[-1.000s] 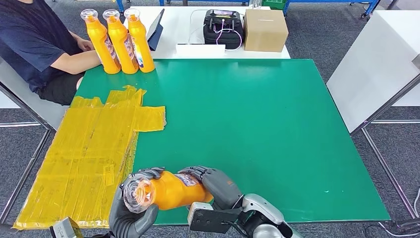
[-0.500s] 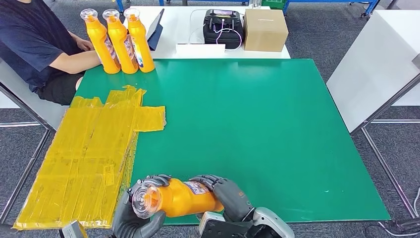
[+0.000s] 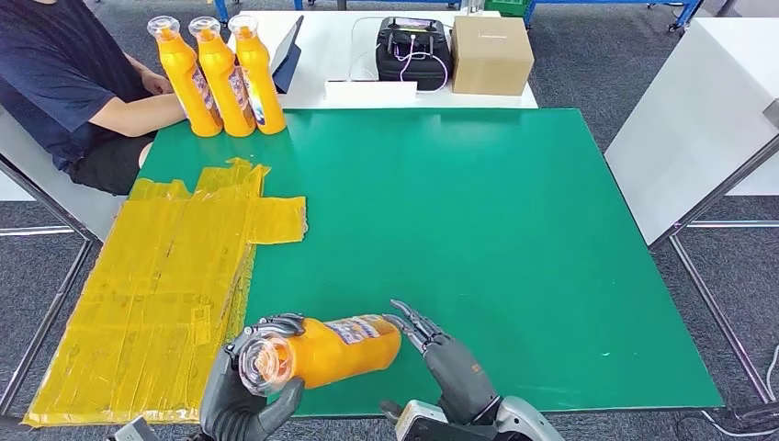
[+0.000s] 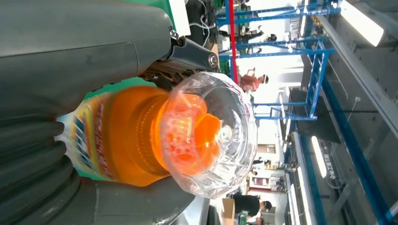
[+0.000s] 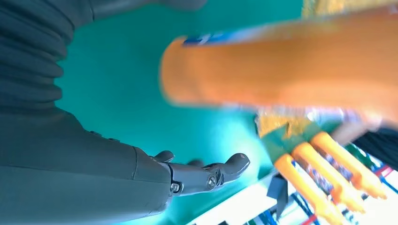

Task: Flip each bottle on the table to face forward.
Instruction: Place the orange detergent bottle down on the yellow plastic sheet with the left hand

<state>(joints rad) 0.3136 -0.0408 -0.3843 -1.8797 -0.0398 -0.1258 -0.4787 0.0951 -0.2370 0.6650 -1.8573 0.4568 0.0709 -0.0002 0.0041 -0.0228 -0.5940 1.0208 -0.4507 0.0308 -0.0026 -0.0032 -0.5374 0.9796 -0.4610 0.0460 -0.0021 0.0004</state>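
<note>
An orange bottle point(image 3: 335, 348) with a clear cap lies on its side above the near edge of the green table point(image 3: 478, 220). My left hand point(image 3: 248, 400) grips its neck and cap end; the cap point(image 4: 209, 133) looks large in the left wrist view. My right hand point(image 3: 445, 358) has let go and stands open just beyond the bottle's base, fingers spread. The bottle's base point(image 5: 244, 61) hangs blurred in the right wrist view, apart from my right fingers point(image 5: 220, 171). Three more orange bottles point(image 3: 220, 73) stand upright at the table's far left corner.
Yellow sheets point(image 3: 174, 276) cover the table's left side. A person in a dark shirt point(image 3: 64, 83) sits at the far left by the standing bottles. A cardboard box point(image 3: 491, 55), a black case point(image 3: 415, 50) and a tablet point(image 3: 289, 50) sit on the white table behind.
My right hand has opened and drawn away from the bottle's base. The bottle now stays in my left hand alone, turned so its label faces up.
</note>
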